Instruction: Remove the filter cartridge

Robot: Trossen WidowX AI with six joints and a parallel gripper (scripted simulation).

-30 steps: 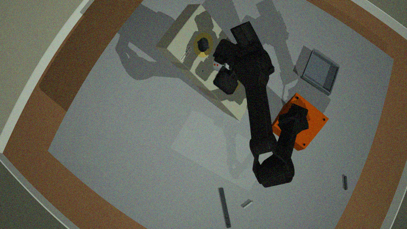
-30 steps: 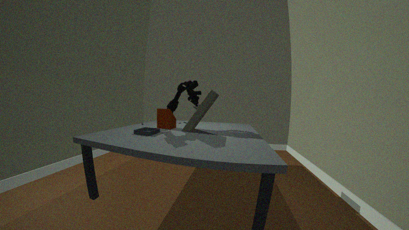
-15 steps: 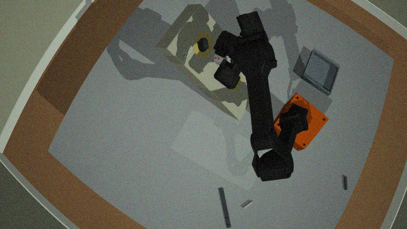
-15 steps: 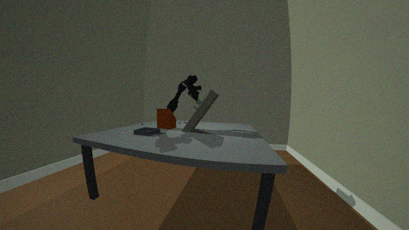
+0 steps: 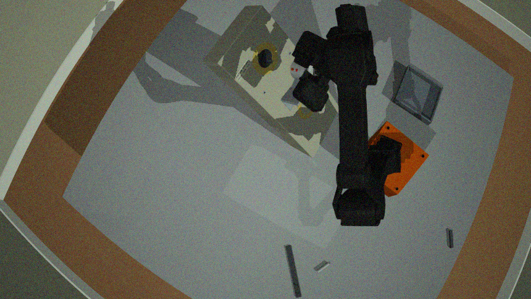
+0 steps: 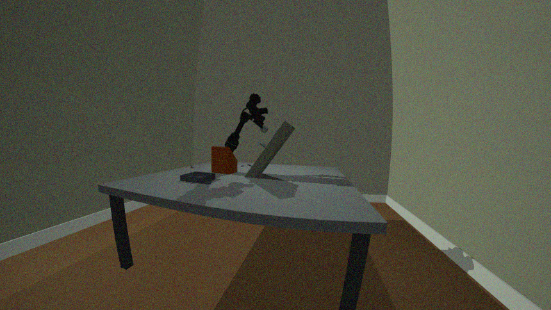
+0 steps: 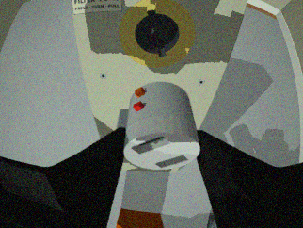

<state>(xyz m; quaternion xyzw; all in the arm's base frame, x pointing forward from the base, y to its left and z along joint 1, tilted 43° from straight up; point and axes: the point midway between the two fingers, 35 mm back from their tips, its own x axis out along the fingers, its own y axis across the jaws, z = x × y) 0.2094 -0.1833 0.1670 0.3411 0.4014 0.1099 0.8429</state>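
Observation:
The grey round cartridge [image 5: 296, 70] [image 6: 265, 130] [image 7: 162, 118] is out of the panel, with two slots on its near face and two red-orange dots on its side. My gripper [image 5: 305, 71] [image 6: 263, 127] [image 7: 161, 136] is shut on it, one finger on each side, and holds it in the air in front of the tilted service panel [image 5: 269, 102] [image 6: 274, 148] [image 7: 113, 89]. The panel's dark round opening [image 5: 265, 58] [image 7: 156, 33] shows inside a yellow ring. The dark, shallow tray [image 5: 435, 105] [image 6: 192, 179] stands on the table, away from the gripper.
The orange base block [image 5: 412, 165] [image 6: 223, 159] stands between the tray and the arm's elbow side. A grey part sticks out from the panel's lower face. A long dark bar [image 5: 292, 271] and two short bars [image 5: 321, 265] [image 5: 449, 238] lie on the table.

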